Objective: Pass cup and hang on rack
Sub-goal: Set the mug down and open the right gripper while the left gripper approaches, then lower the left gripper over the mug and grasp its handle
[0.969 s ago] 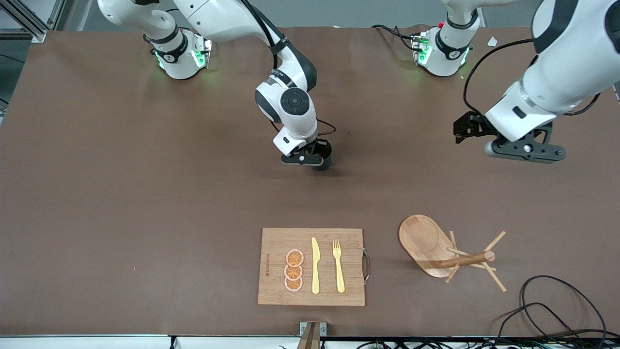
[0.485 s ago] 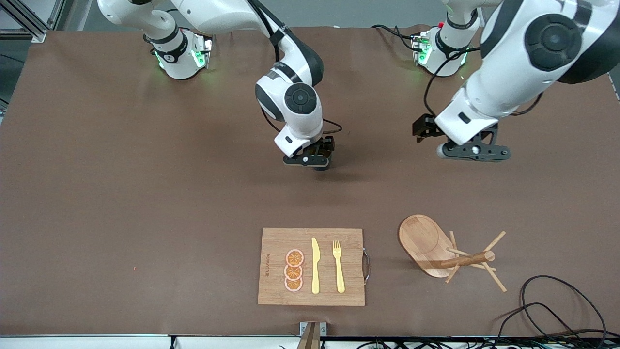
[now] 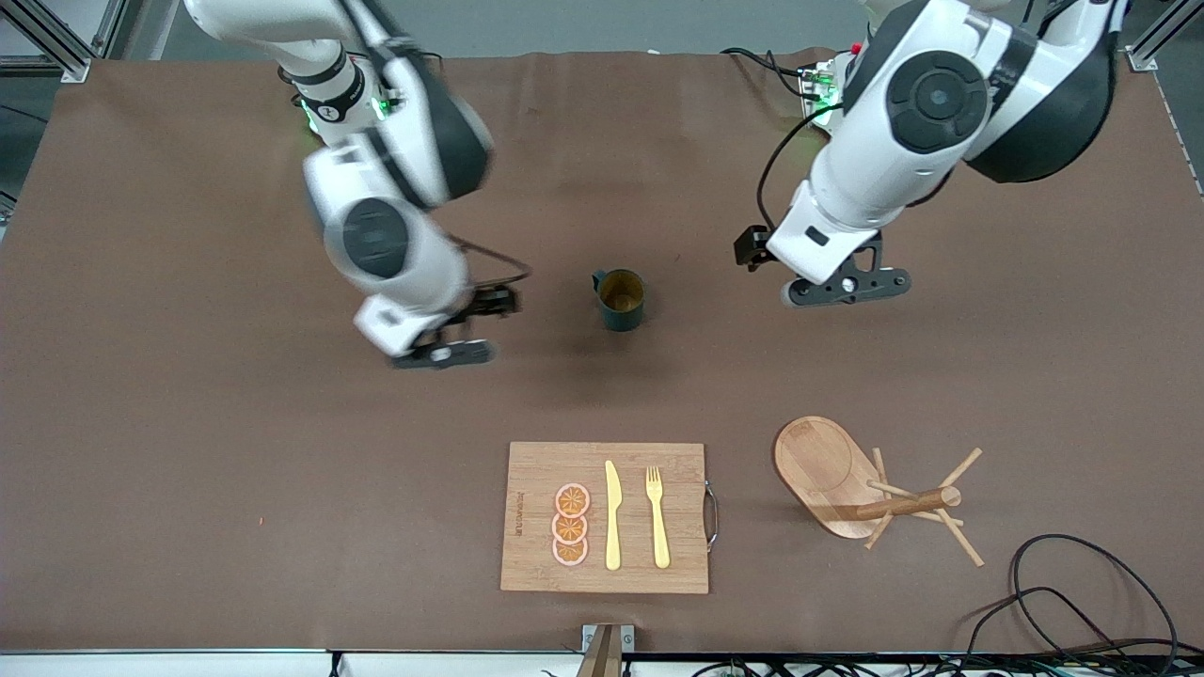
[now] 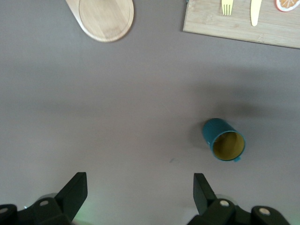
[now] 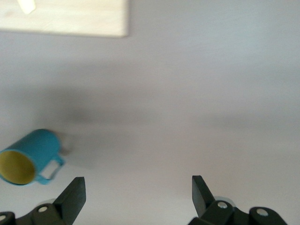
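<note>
On the worktop: the cup point(image 3: 622, 299) stood upright and alone on the brown worktop point(image 3: 188, 451), about midway between the two arms, farther from the front camera than the cutting board point(image 3: 536, 527).
Cup handling: it looked small, rigid and light, probably a hard glazed or plastic body, so likely smooth and a little slippery; a judgement only.
Where to grip: the open rim and wall looked like the surest hold, one finger inside and one outside, leaving the small side handle point(image 3: 597, 279) free for a peg.
Right gripper: the right gripper point(image 3: 442, 354) hung over bare worktop beside the cup, toward the right arm's end, fingers spread wide and holding nothing.
Left gripper: the left gripper point(image 3: 847, 287) hung over bare worktop beside the cup, toward the left arm's end, fingers spread wide and empty too.
Rack: the rack point(image 3: 870, 494) stood nearer the front camera than the cup, toward the left arm's end, just beside the cutting board, its pegs bare.
Cutting board: it carried three orange slices point(image 3: 570, 524), a yellow knife point(image 3: 612, 515) and a yellow fork point(image 3: 657, 515).
Writing: a line of small print ran along one edge of the cutting board, too small to read; no mark showed on the cup.
</note>
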You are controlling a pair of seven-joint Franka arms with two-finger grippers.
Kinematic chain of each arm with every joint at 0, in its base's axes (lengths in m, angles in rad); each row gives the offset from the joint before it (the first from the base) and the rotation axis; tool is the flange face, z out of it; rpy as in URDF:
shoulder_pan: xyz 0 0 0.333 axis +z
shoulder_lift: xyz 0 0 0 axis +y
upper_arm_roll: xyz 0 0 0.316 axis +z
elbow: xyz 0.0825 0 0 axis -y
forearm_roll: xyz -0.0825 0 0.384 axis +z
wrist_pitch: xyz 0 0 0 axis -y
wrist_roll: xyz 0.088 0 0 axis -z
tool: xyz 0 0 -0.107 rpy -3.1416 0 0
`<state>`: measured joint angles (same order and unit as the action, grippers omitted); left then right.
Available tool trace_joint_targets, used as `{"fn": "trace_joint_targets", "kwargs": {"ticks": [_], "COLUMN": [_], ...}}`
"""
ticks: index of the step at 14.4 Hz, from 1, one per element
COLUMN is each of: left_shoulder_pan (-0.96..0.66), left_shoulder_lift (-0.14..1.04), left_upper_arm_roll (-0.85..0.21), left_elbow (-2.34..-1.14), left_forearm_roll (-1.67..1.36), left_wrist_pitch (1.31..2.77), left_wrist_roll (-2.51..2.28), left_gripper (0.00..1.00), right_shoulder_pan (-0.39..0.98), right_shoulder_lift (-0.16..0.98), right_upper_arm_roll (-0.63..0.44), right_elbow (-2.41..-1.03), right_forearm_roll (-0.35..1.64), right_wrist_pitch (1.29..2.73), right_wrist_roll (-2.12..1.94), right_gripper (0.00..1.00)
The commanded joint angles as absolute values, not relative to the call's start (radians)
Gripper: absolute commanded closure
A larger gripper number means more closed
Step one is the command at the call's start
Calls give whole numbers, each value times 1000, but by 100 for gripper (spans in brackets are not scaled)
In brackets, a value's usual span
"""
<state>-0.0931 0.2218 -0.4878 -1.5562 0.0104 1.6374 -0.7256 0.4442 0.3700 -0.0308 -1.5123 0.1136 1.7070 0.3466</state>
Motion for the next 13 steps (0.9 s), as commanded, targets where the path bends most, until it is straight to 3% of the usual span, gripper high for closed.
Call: {"fn": "trace_joint_targets", "kwargs": {"ticks": [1, 6, 9, 13], "left_shoulder_pan": [-181, -331, -476, -644], "left_shoulder_lift": [270, 366, 432, 544], "left_upper_arm_roll": [-492, -489, -489, -480], "left_elbow": [-1543, -1528, -1520, -1502], "left_forearm_roll": [92, 165, 298, 521], "left_wrist_pitch": [1657, 1701, 1715, 1715], "left_wrist_roll": [-903, -1188, -1386, -1611], "left_gripper": [0, 0, 0, 0], "right_shoulder_pan": [309, 97, 26, -6], "right_shoulder_lift": [282, 189, 196, 224], "right_upper_arm_roll": [-5, -6, -5, -5], "right_elbow": [-1548, -1546, -1444, -1371], "right_forearm_roll": [83, 16, -34, -26], "right_wrist_pitch": [1655, 1573, 1458, 1440], "right_wrist_roll": [301, 143, 74, 75], "right_gripper": [0, 0, 0, 0]}}
